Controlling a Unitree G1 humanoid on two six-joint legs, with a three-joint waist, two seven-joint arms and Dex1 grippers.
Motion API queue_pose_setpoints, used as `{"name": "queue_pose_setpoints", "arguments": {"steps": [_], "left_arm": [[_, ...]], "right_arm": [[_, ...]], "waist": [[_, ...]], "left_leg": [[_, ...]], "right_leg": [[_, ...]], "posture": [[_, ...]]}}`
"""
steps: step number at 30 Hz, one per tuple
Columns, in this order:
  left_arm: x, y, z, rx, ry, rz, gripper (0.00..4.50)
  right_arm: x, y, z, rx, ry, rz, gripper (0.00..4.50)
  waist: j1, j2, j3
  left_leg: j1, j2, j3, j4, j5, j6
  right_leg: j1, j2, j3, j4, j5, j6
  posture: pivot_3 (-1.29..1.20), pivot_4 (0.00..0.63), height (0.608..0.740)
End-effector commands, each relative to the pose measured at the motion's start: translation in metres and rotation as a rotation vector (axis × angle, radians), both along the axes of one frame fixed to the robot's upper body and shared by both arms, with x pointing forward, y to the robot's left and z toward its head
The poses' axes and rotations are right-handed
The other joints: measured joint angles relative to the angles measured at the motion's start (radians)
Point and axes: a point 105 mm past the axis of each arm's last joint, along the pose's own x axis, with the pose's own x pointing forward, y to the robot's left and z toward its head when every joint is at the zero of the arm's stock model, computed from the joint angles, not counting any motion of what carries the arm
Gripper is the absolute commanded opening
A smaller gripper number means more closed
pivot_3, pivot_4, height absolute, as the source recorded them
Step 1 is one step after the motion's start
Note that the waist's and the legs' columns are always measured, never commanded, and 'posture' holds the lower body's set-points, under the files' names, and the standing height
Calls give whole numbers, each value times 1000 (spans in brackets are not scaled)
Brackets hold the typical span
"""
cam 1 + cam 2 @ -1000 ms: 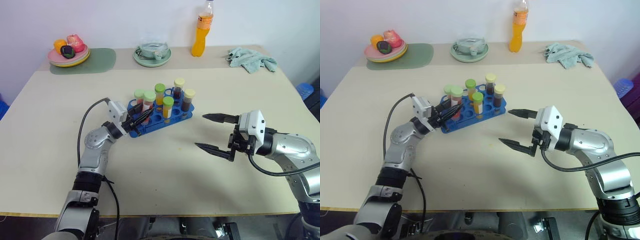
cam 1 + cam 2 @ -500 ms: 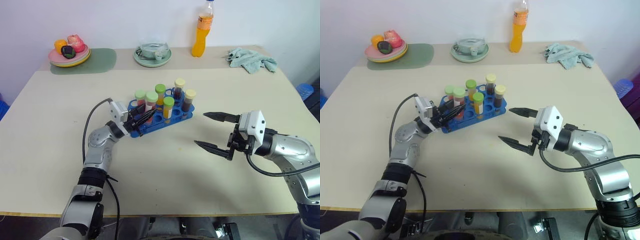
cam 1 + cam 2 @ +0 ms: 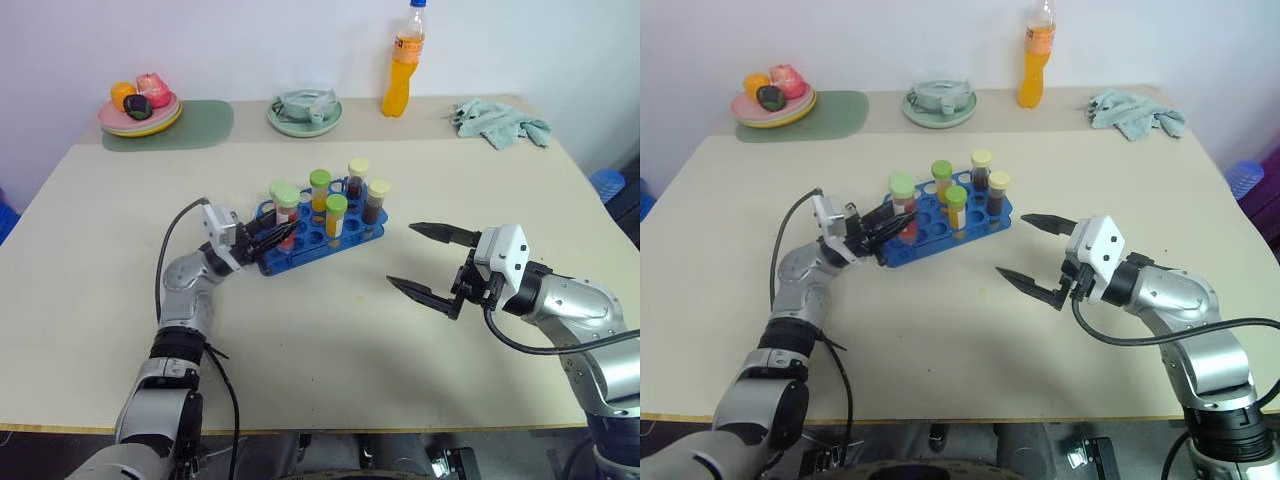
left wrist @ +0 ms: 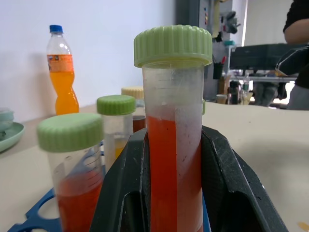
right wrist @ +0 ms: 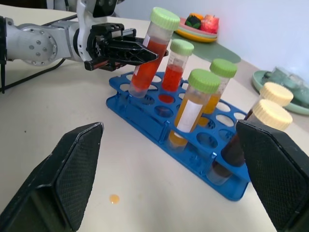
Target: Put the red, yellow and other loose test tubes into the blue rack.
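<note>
**Left fingers pinch a red tube at the rack's near-left end**

On the far left of the counter (image 3: 90,330), at the back, sits a plate (image 3: 140,117) of small items on a green mat (image 3: 195,122).

Left of centre, the left gripper (image 3: 272,238) has its fingers pressed onto a red tube (image 5: 147,58) with a green cap. In the right wrist view the tube leans, its foot at a hole on the near-left end of the rack (image 3: 345,243), its cap tilted away from the fingers; whether the foot sits inside the hole cannot be told.

The rack lies at mid-counter, angled, its left end nearer the robot. Five other capped tubes stand in it: a second red one (image 5: 176,63) just behind the held tube, two yellow-orange ones with green caps (image 5: 195,104) in the middle, and two dark ones with cream caps (image 5: 251,140) at the right end.

Behind the rack, at the back edge, are a green dish (image 3: 305,108) and an orange bottle (image 3: 400,68).

Right of centre, the right gripper (image 3: 420,262) hovers above the counter, well apart from the rack, fingers spread wide and holding nothing.

A cloth (image 3: 500,122) lies crumpled at the upper right.
</note>
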Motion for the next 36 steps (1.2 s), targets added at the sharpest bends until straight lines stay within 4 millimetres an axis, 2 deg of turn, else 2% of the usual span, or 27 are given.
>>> {"name": "queue_pose_setpoints", "arguments": {"steps": [1, 5, 11, 23, 27, 36], "left_arm": [[5, 10, -21, 13, 104, 23, 770], [8, 11, -23, 13, 113, 28, 770], [1, 6, -22, -11, 99, -71, 770], [2, -15, -9, 28, 56, -147, 770], [4, -20, -3, 36, 43, -148, 770], [14, -15, -3, 47, 60, -72, 770]], "right_arm": [[-5, 9, 13, 6, -77, 25, 4500], [-3, 9, 13, 2, -90, 17, 4500], [-3, 10, 15, 8, -107, 2, 4500], [-7, 8, 17, 11, -111, -22, 4500], [-8, 8, 18, 15, -105, -27, 4500], [-19, -2, 12, 3, -37, -57, 4500]], "waist": [[0, 0, 0], [-1, 0, 0], [-1, 0, -1], [1, 0, -1], [0, -1, -1], [1, -1, -1]], "left_leg": [[3, 0, 0, 0, -1, 1], [5, 0, 0, 0, -1, 1], [5, 0, 0, -1, -1, 2], [5, 0, 0, -1, -2, 2], [5, 0, 0, -1, -2, 2], [5, 0, -1, -1, -2, 2]], "right_leg": [[3, 0, 0, -1, 0, 0], [6, 0, 0, -1, 0, 0], [5, 0, 0, -2, 0, 0], [6, 0, 0, -2, -1, 0], [6, 0, 0, -2, -1, 0], [5, 0, 0, -3, -1, 1]], "posture": [[0, 150, 740], [0, 150, 740], [0, 150, 740], [0, 150, 740], [0, 150, 740], [0, 150, 740]]}}
